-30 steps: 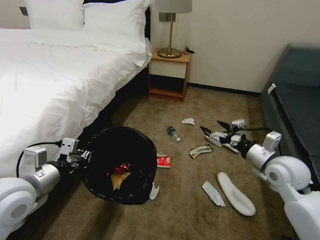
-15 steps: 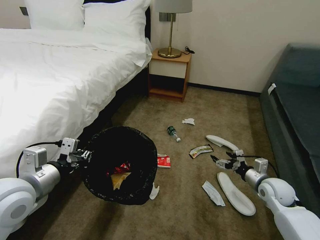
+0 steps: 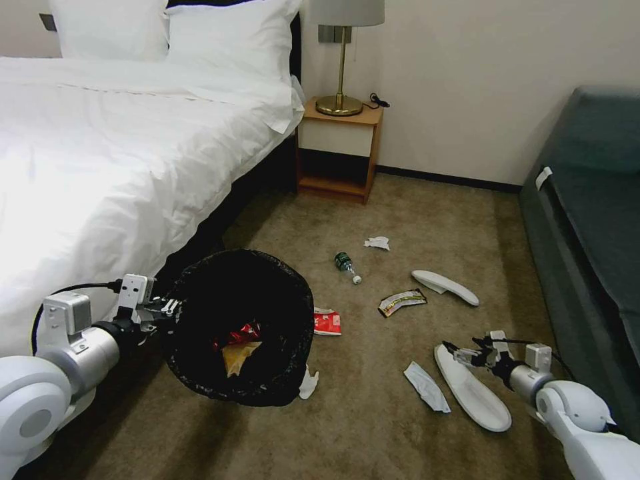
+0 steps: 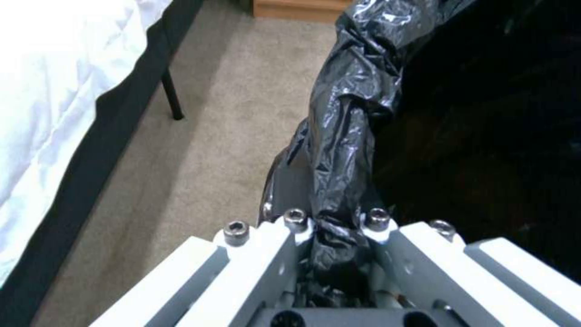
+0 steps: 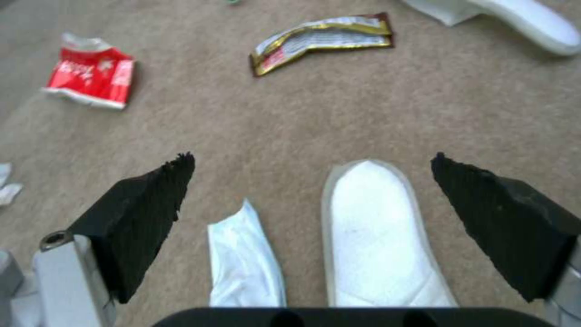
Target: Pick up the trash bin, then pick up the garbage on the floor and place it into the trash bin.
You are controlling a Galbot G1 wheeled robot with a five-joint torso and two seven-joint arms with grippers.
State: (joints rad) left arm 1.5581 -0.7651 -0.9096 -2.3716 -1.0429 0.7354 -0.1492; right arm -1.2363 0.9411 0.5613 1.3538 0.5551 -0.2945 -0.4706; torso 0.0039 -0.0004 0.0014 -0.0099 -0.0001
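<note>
White-sheeted bed [image 3: 100, 153] fills the robot's left side; dark teal sofa [image 3: 593, 213] runs along the right; tan carpet floor [image 3: 373, 413] lies between them. Wooden nightstand [image 3: 340, 150] with a brass lamp [image 3: 341, 60] stands against the far wall beside the bed.

Round trash bin lined with a crinkly black plastic bag [image 3: 240, 327] is held off the carpet at the bed's edge, mouth tipped toward the camera. Red and yellow wrappers lie inside. Left hand [image 3: 157, 310] is pinched shut on its rim; the left wrist view shows bunched bag plastic [image 4: 339, 150] caught between the fingers.

Right hand [image 3: 463, 352] is low over the carpet, fingers spread wide, over the toe end of the near white flat slipper [image 3: 470, 390]. In the right wrist view the black fingertips [image 5: 151, 200] straddle that slipper's toe [image 5: 375, 227] and a pale blue-white crumpled packet [image 5: 245, 263], touching neither.

Second white slipper [image 3: 443, 285] lies farther out. Yellow-silver snack wrapper [image 3: 401, 301], red snack wrapper [image 3: 327, 322] just beside the bin, small green plastic bottle [image 3: 345, 265] and crumpled white tissue [image 3: 377, 243] are scattered on the carpet.
</note>
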